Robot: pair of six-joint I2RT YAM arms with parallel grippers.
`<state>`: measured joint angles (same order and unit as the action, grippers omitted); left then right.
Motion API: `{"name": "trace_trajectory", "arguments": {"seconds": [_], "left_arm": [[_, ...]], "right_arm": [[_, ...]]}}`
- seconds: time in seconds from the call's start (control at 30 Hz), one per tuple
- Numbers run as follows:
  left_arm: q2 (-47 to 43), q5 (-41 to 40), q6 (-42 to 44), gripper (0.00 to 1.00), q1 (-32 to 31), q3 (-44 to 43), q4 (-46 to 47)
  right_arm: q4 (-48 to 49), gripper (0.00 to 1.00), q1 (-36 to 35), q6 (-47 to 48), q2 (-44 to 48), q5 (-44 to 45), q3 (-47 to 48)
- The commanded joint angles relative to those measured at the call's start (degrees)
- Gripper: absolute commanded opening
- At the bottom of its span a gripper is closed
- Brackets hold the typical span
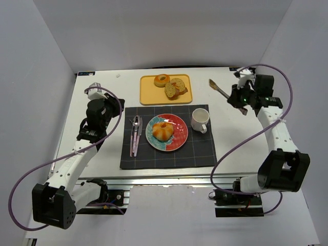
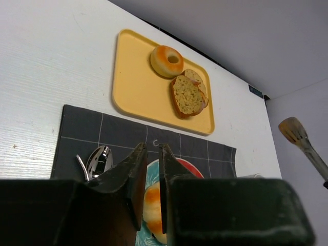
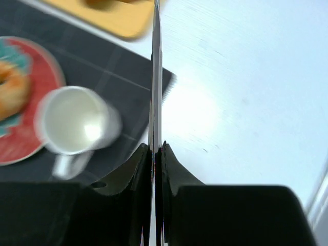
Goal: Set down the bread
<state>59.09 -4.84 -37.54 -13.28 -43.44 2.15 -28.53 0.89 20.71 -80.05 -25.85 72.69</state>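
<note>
right gripper (image 3: pixel 155 146) clenches thin metal tongs (image 3: pixel 155 61); left gripper (image 2: pixel 152 148) nearly closed, empty; golden scored round bun (image 1: pixel 162 131) sits on red-and-teal plate (image 1: pixel 180 126).

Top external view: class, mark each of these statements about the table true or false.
1. The bread lies on the plate. True.
2. The mug stands left of the plate. False: it stands to its right.
3. The right pincer grips the tongs. True.
4. The donut sits on the placemat. False: it is on the yellow tray.
5. The left pincer holds the spoon. False: it holds nothing; the spoon lies on the placemat.
</note>
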Motion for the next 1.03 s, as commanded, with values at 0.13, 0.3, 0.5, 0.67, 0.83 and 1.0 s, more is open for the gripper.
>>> {"name": "trace_trajectory", "arguments": {"seconds": [0.13, 0.3, 0.5, 0.67, 0.83, 1.0], "left_arm": [[1.8, 3.3, -0.6, 0.34, 0.3, 0.6, 3.0], [2.6, 4.2, -0.8, 0.47, 0.2, 0.4, 3.0], [2.7, 4.2, -1.0, 0.70, 0.3, 0.6, 2.9], [2.5, 4.7, -2.1, 0.74, 0.3, 2.0, 3.9], [3.0, 4.8, -1.9, 0.75, 0.3, 2.0, 3.6], [4.7, 10.9, -1.3, 0.72, 0.3, 0.5, 4.5]], "right_arm": [[21.0, 0.04, 7.5, -11.9, -0.4, 17.9, -17.6], [25.7, 0.32, 7.6, -14.2, -4.9, 19.3, -23.2], [25.4, 0.66, 7.8, -11.6, -9.8, 17.4, -24.2], [19.7, 0.89, 7.9, -8.0, -11.4, 14.6, -21.2], [16.3, 0.89, 8.2, -3.0, -6.5, 16.4, -17.5], [20.4, 0.89, 8.2, -3.9, 2.6, 14.9, -16.3]]}}
